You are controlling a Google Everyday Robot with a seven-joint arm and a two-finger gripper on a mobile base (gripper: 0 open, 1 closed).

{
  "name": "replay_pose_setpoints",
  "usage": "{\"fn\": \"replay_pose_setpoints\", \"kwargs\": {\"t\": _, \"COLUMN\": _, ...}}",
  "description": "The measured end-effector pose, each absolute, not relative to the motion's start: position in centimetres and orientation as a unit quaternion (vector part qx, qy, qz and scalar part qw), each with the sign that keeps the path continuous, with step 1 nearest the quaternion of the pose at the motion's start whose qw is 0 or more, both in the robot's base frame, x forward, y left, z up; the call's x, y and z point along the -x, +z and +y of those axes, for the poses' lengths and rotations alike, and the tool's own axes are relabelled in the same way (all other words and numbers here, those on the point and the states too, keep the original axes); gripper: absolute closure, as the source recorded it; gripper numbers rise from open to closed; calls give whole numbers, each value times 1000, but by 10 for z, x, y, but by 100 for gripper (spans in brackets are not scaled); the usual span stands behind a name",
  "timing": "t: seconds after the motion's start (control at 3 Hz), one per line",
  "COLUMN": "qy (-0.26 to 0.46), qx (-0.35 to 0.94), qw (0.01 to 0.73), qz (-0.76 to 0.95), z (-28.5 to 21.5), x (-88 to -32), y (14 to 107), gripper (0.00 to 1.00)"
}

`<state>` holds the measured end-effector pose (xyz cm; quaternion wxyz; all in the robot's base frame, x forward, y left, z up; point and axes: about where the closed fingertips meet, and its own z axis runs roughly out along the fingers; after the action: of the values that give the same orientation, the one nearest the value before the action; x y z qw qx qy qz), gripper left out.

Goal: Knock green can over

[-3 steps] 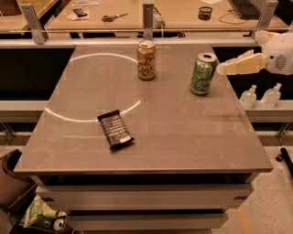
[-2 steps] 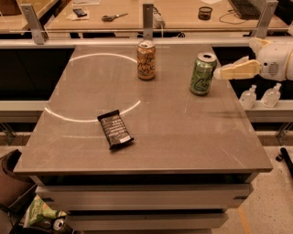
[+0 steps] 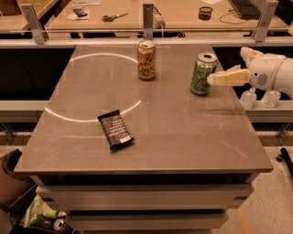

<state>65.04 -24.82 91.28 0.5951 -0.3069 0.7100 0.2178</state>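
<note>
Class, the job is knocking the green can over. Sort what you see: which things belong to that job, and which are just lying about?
Belongs to the job: green can, upright on the table; claw, at the can's side, by the table's edge.

Just lying about: orange can; black snack bar; scissors on the far desk.

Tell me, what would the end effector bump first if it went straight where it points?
The green can. The end effector, at the edge of the table, points straight at the can's side; whether they touch is unclear.
</note>
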Motion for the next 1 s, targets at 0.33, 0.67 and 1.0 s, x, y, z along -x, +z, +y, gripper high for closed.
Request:
{"fn": "replay_pose_setpoints", "kwargs": {"t": 0.33, "qy": 236, "qx": 302, "qw": 605, "qz": 698, "z": -237, "x": -653, "y": 906, "gripper": 0}}
{"fn": "replay_pose_setpoints", "kwargs": {"t": 0.67, "qy": 247, "qx": 300, "qw": 609, "qz": 692, "z": -230, "x": -653, "y": 902, "gripper": 0}}
{"fn": "replay_pose_setpoints", "kwargs": {"t": 1.0, "qy": 256, "qx": 298, "qw": 612, "qz": 686, "z": -224, "x": -652, "y": 898, "gripper": 0}}
